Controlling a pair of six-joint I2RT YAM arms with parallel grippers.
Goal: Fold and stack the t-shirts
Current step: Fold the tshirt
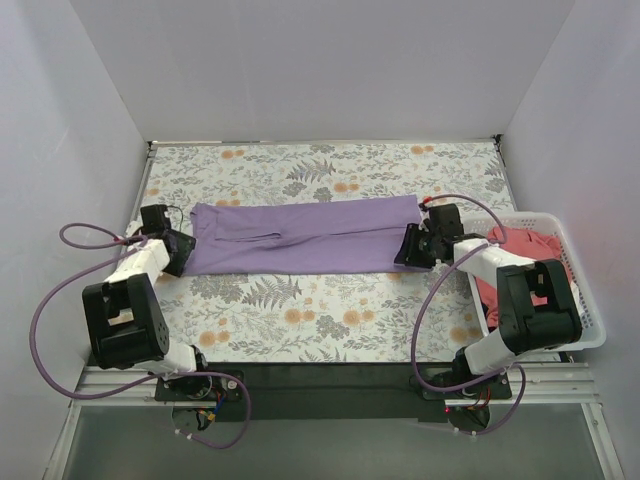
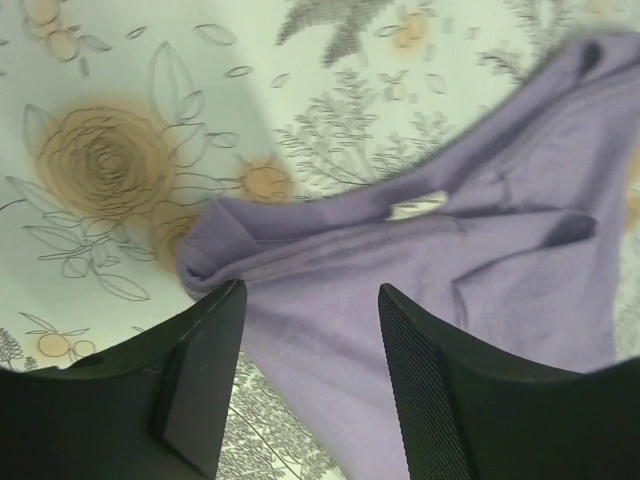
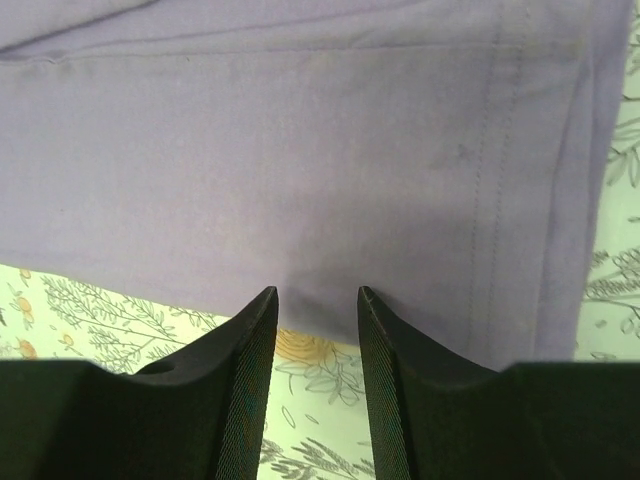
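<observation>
The lavender shirt (image 1: 300,238) lies on the table (image 1: 300,170) as a long, narrow strip. Its long axis runs straight from one gripper to the other, so each arm has one short end in front of its own fingers and neither is nearer to the cloth as a whole. The left gripper (image 2: 310,295) has its fingers well apart. The bunched, rolled left end of the shirt sits just beyond the tips, a little towards the left finger, and the cloth spreads away ahead and to the right of them; the wrist view does not show whether the tips touch it. The right gripper (image 3: 317,295) has a narrower gap, still with printed table showing between the fingers. The shirt's near edge lies right at the tips and its stitched hem runs away just to the right of the right finger; I cannot tell whether the tips already nip that edge. The next fold probably brings one short end over towards the other along the strip's length, so each gripper needs its end squarely between the fingers. The coral shirt (image 1: 520,250) sits in the basket (image 1: 590,335), behind and beside the right gripper.
</observation>
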